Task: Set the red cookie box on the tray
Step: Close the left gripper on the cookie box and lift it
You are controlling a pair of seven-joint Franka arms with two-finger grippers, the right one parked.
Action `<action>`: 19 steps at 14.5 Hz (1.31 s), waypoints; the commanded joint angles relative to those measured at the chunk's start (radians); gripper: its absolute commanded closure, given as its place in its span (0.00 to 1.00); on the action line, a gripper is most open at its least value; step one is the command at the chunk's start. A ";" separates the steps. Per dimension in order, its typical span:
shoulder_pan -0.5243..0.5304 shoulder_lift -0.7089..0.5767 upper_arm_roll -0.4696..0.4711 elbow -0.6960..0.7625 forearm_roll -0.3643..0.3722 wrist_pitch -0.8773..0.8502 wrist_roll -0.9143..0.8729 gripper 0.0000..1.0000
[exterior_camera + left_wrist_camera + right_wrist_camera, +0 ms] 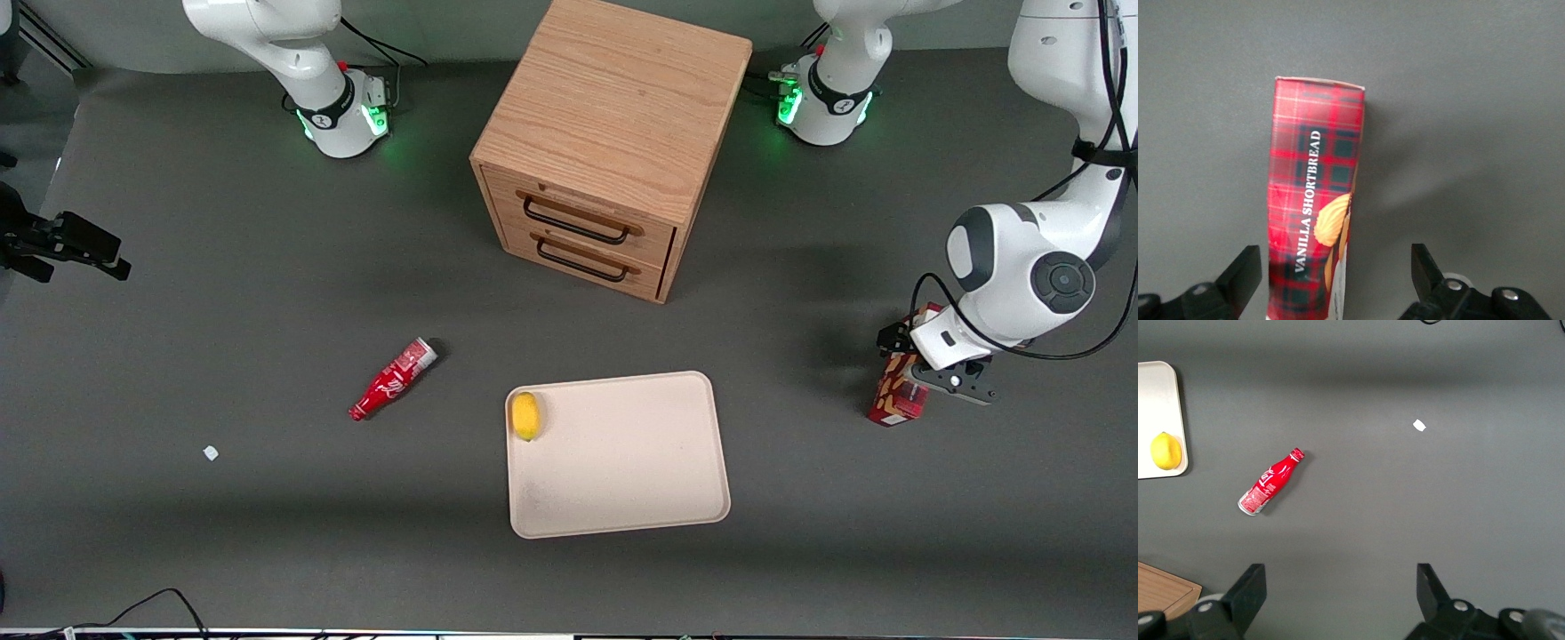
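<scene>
While the red cookie box [900, 391] stands on the grey bench [222, 293] toward the working arm's end, the gripper [942, 373] sits over it w/ fingers [1241, 273] spread wide, one on each side of the carton and neither touching it. Box: slim rectangular carton, red tartan print, white "VANILLA SHORTBREAD" lettering, tan cookie picture. Tray [622, 462]: flat pale beige rectangle, rounded corners, low rim, well apart from the box toward the bench's middle; a yellow lemon [525, 415] lies in one corner, rest of its surface bare. Bare bench between box and tray. Wooden cabinet [613, 142], two drawers w/ dark bar handles, is farther from the front camera than the tray. Small red bottle [392, 380], red cap, lies on its side near the tray toward the parked arm's end; a white scrap [211, 453] lies farther that way.
</scene>
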 commanded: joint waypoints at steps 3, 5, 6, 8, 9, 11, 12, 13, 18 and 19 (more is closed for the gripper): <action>-0.014 0.019 0.023 -0.012 0.008 0.050 0.014 0.18; -0.015 0.021 0.023 -0.012 0.008 0.049 0.014 0.60; -0.015 0.022 0.023 -0.012 0.008 0.049 0.015 0.78; -0.017 0.022 0.023 -0.009 0.008 0.046 0.014 1.00; -0.017 0.024 0.023 -0.005 0.015 0.044 0.014 1.00; -0.018 0.024 0.023 -0.002 0.026 0.044 0.012 1.00; -0.018 0.022 0.023 0.002 0.028 0.035 0.010 1.00; -0.018 0.019 0.023 0.013 0.028 0.027 0.009 1.00; -0.018 -0.036 0.019 0.141 0.023 -0.190 -0.008 1.00; -0.018 -0.042 0.017 0.198 0.020 -0.270 -0.023 1.00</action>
